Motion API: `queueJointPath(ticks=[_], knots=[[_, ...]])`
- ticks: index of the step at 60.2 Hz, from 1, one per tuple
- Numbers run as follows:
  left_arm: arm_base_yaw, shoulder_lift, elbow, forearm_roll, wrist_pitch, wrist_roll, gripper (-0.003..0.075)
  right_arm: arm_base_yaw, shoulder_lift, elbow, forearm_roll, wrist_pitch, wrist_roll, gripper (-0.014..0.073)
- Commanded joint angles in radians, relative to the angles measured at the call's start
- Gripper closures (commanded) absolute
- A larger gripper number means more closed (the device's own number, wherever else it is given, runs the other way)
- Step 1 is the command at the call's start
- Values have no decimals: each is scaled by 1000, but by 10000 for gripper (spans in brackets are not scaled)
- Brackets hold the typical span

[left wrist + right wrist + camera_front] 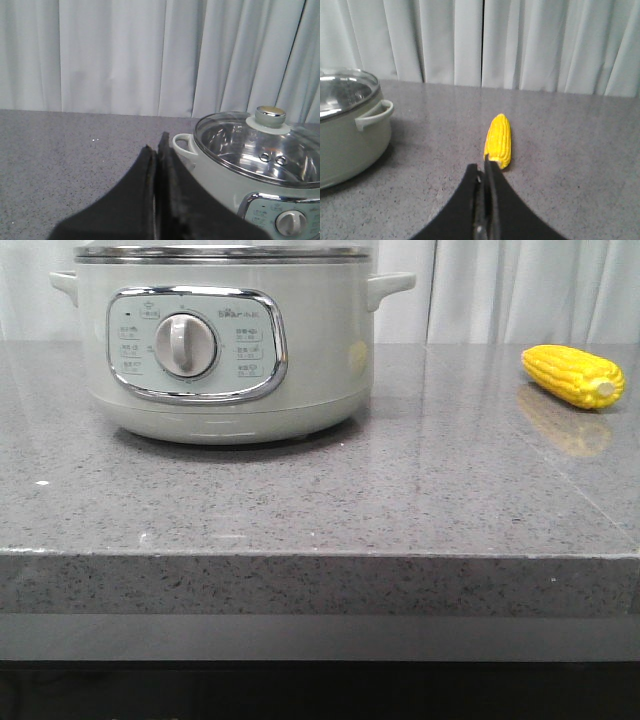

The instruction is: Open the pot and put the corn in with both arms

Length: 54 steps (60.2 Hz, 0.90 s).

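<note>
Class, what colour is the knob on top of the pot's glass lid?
The knob is silvery metal on a white base, above the pale cream-green round pot; the left wrist view shows it best.

The top of the pot [222,340] is cut off at the 12 o'clock edge of the front view, so only the lower rim of its lid can be seen there. The tiny words around its dial [185,344] are too small to read. In the left wrist view, the pot runs off the picture at 4 o'clock. In the right wrist view, the black fingers [492,200] hide only a corner of the near end of the corn [499,140].
</note>
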Motion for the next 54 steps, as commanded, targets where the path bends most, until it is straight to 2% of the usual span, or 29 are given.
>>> queueJointPath(ticks=[1, 29, 33, 36, 38, 43, 44, 50, 54], knots=[[1, 53, -36, -9, -47, -8, 741, -6, 83, -43, 2, -41, -7, 713], [1, 128, -36, -9, -44, -8, 739, -6, 282, -43, 2, -8, -7, 713], [1, 128, -36, -9, -42, -8, 720, -6, 294, -43, 2, -6, -7, 711], [1, 128, -36, -9, -42, -8, 663, -6, 299, -43, 2, -5, -7, 707], [1, 128, -36, -9, -42, -8, 599, -6, 301, -43, 2, -5, -7, 700], [1, 128, -36, -9, -42, -8, 392, -6, 301, -43, 2, -6, -7, 620], [1, 128, -36, -9, -42, -8, 337, -6, 301, -43, 2, -7, -7, 589], [1, 128, -36, -9, -44, -8, 157, -6, 301, -43, 2, -7, -7, 368], [1, 128, -36, -9, -44, -8, 142, -6, 301, -43, 2, -7, -7, 204]])
